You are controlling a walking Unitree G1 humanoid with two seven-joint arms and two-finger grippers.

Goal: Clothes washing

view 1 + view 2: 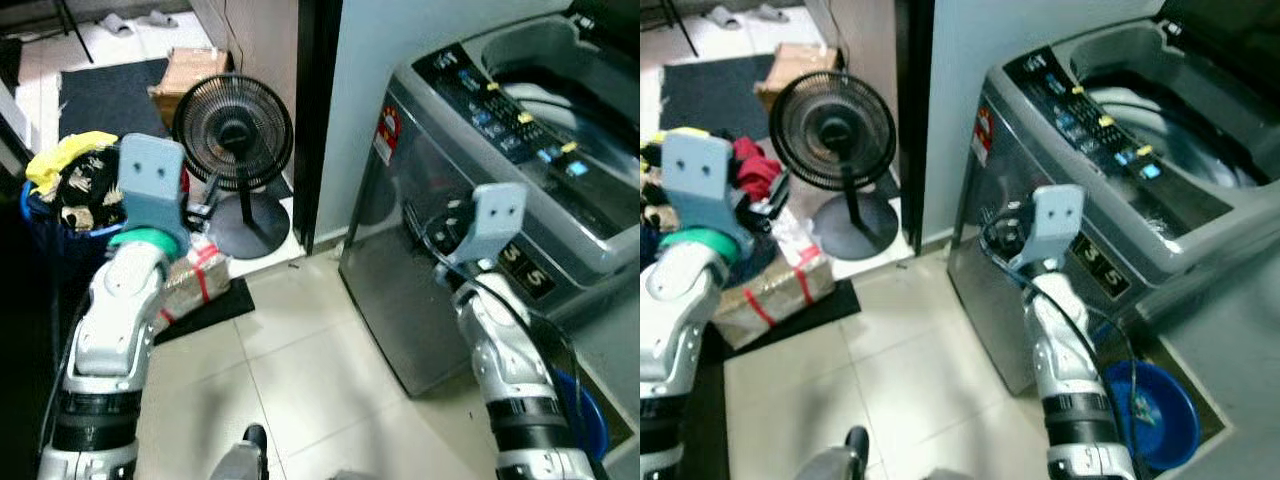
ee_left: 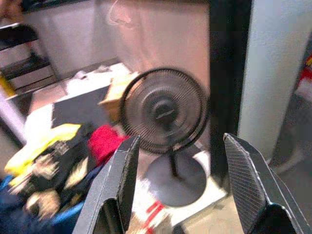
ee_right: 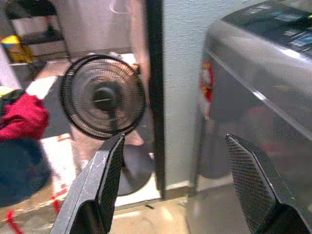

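Left fingers: the left gripper [image 2: 178,185] has its two black fingers [image 2: 113,187] spread wide apart, with nothing between them
Right fingers: the right gripper [image 3: 178,187] is also spread wide, its fingers [image 3: 100,187] bare, holding nothing
Where the left one points: toward the pile of clothes [image 2: 53,165] and the black fan [image 2: 165,111] behind it
Where the right one points: at the gap between the fan and the grey side of the washing machine [image 3: 253,97]
Arms: both silver arms are lifted up in front of the robot, the left arm near the clothes, the right arm just beside the front of the machine
Clothes: yellow, red and dark pieces heaped in a blue basket [image 1: 35,215] on the floor, at the robot's left, well apart from the machine
Washing machine: stands at the robot's right, lid up, the tub [image 1: 560,95] open at the top; I cannot tell if anything is inside
Other things: a taped brown parcel [image 1: 195,280] on a dark mat beside the fan, and a blue basin [image 1: 1160,415] on the floor by the machine
Step now: I think the job is only starting, as no clothes are picked up yet
Next move: the left fingers likely need to reach down to the heap, close on a piece, then carry it over to the open tub
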